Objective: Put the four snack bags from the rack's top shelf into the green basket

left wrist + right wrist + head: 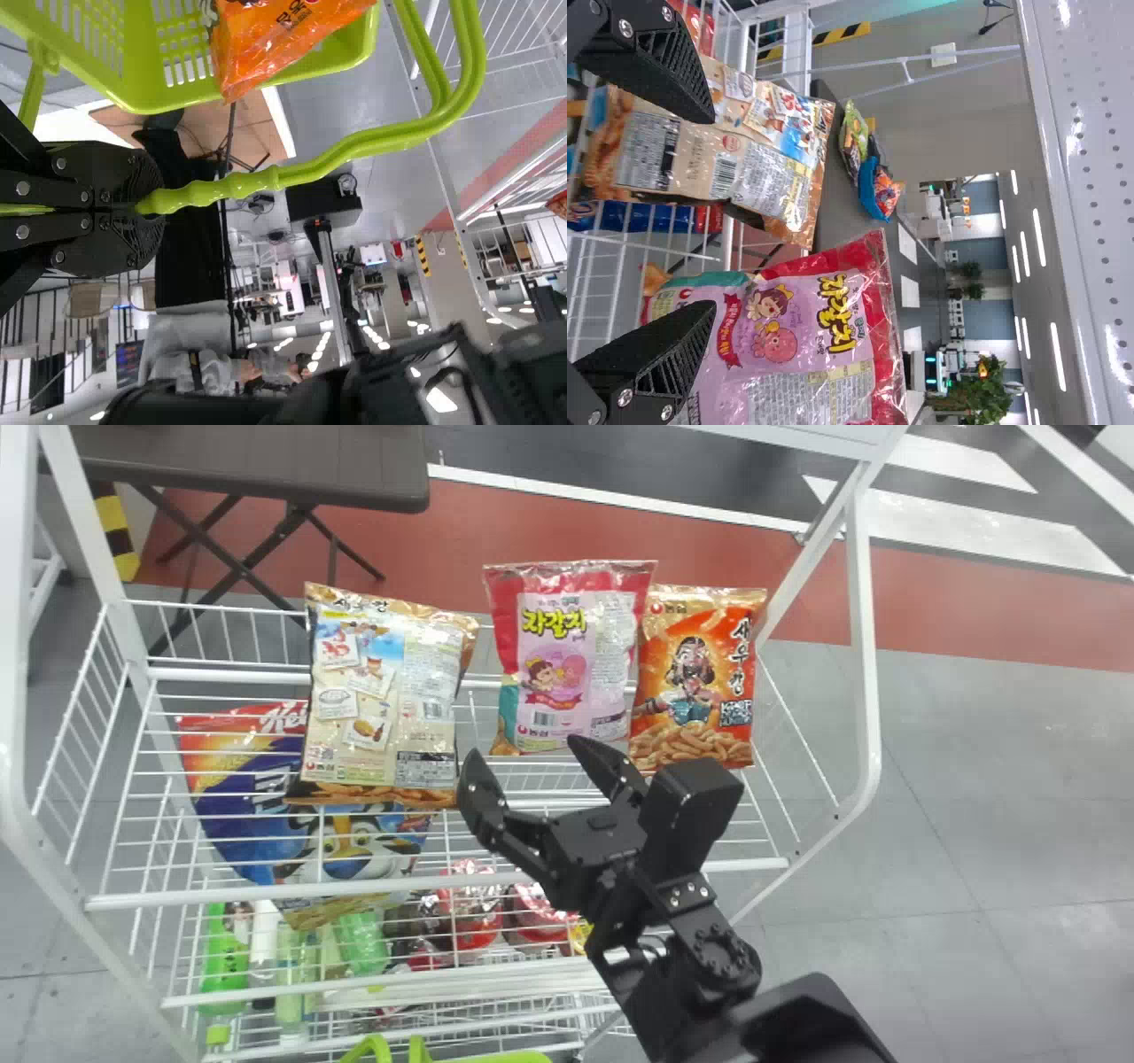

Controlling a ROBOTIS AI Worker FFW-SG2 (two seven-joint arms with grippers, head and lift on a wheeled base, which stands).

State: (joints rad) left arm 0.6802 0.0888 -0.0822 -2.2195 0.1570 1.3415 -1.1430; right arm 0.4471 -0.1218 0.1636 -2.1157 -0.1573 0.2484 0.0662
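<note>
Right gripper [524, 748] spread, facing the gap between beige printed snack bag [381, 700] and pink-and-red glossy snack bag [567, 660], both on white wire top shelf [221, 895]; orange shiny snack bag [695, 673] at right. Pink likely next: shift right, center, pinch gently; slick crinkly film may slip. Left gripper [152, 205] pinches smooth green plastic basket [361, 44] by its knobby handle [306, 170]; another orange bag [283, 35] inside.
</note>
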